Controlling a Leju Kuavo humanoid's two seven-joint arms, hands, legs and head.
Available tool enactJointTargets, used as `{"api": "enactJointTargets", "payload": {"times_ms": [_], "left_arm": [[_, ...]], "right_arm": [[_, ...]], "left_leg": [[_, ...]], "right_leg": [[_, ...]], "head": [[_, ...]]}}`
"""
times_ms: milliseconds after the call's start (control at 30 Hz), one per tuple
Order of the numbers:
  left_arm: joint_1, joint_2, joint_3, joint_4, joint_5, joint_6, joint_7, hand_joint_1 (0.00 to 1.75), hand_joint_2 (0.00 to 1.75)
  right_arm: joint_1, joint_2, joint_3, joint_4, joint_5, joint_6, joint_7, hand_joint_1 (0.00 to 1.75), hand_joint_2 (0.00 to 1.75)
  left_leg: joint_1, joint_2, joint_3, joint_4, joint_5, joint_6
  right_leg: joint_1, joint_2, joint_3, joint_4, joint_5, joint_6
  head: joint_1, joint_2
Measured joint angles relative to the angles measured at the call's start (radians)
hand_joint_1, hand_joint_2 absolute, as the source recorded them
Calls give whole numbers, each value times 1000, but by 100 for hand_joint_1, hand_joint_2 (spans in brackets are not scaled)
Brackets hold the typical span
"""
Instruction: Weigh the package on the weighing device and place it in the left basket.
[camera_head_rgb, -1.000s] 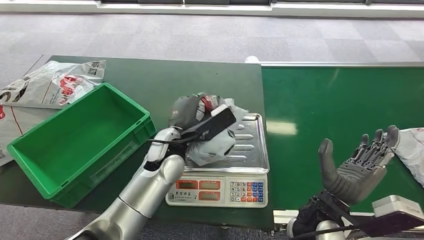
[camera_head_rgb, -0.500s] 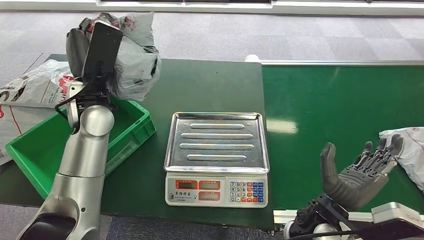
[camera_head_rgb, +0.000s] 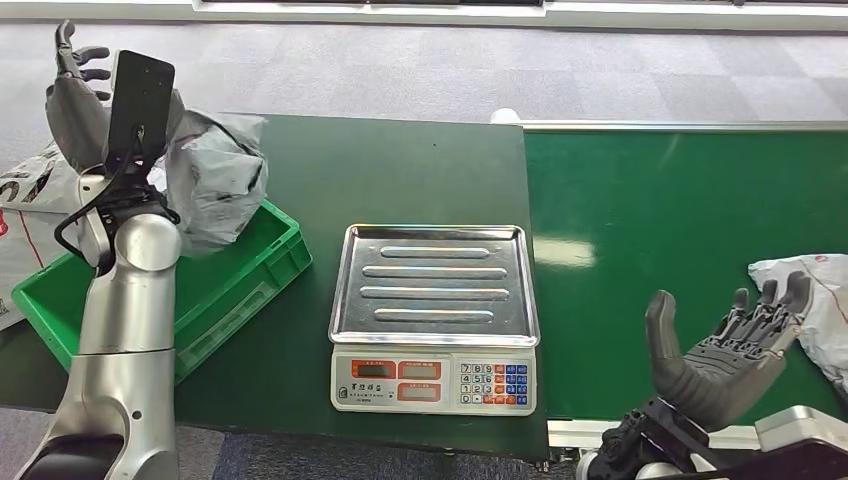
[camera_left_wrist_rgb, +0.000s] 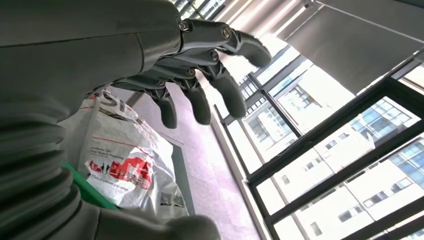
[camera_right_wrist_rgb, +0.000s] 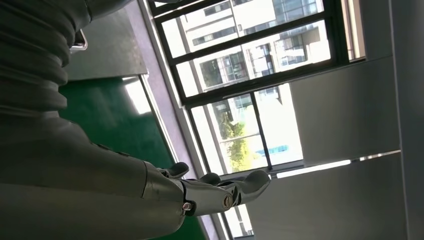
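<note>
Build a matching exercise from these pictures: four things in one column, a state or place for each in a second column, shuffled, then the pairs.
Things:
1. grey package
2. scale tray
3. right hand
4. white bag

States:
A. bare, nothing on it
B. lying on the green belt by the right hand
C. over the green bin's far edge, beside the raised left hand
D. open, palm up, holding nothing

Pairs: 1-C, 2-A, 3-D, 4-B
</note>
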Motion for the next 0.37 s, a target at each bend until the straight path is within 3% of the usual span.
{"api": "enactJointTargets", "payload": {"times_ms": [367], "left_arm": [[68, 6, 73, -82, -85, -47, 38, 0, 175]], "right_arm": [[23, 0, -34, -24, 60, 87, 58, 0, 175]], "left_leg": [[0, 0, 0, 0, 0, 0]], "right_leg": [[0, 0, 0, 0, 0, 0]], "head": [[0, 0]]}}
